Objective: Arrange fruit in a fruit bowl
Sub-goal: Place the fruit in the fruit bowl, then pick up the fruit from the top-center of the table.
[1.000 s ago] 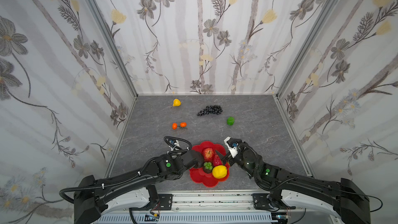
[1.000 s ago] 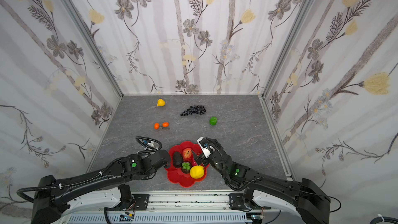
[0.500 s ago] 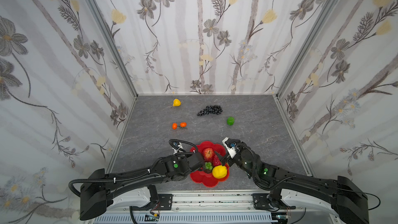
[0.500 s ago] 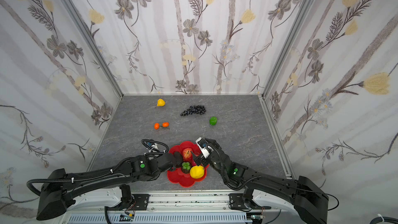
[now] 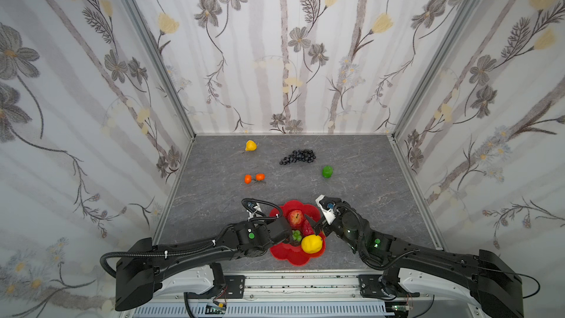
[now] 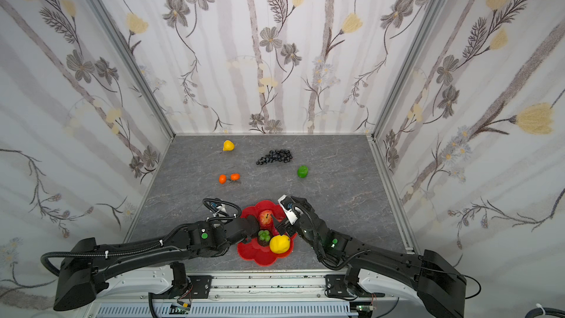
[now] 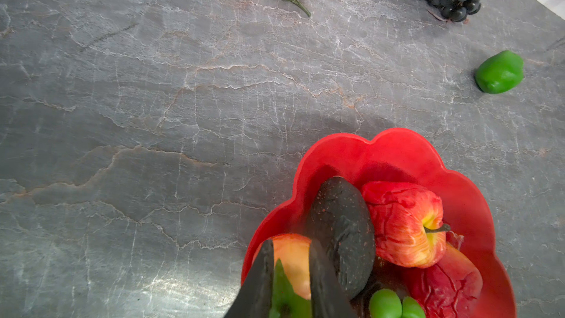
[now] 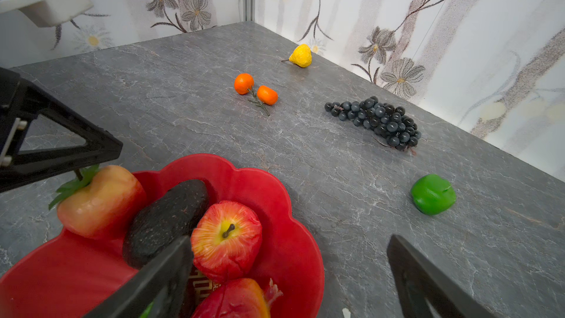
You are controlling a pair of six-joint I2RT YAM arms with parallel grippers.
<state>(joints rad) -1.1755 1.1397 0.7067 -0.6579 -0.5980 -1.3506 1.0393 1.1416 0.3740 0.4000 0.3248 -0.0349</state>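
The red scalloped fruit bowl sits at the table's near edge and holds a red apple, a black avocado, a yellow lemon, a dark red fruit and a small green cluster. My left gripper is over the bowl's left rim, shut on the green leafy top of a peach-coloured fruit that rests against the rim beside the avocado. My right gripper stands open and holds nothing, one finger over the bowl by the apple, the other outside the right rim.
On the grey table beyond the bowl lie a yellow pear at the far left, dark grapes mid-back, a green fruit to the right and two tiny oranges on a sprig. Flowered walls enclose three sides.
My left gripper has moved a little to the right, from beside the bowl to over its left rim. The right arm has hardly moved.
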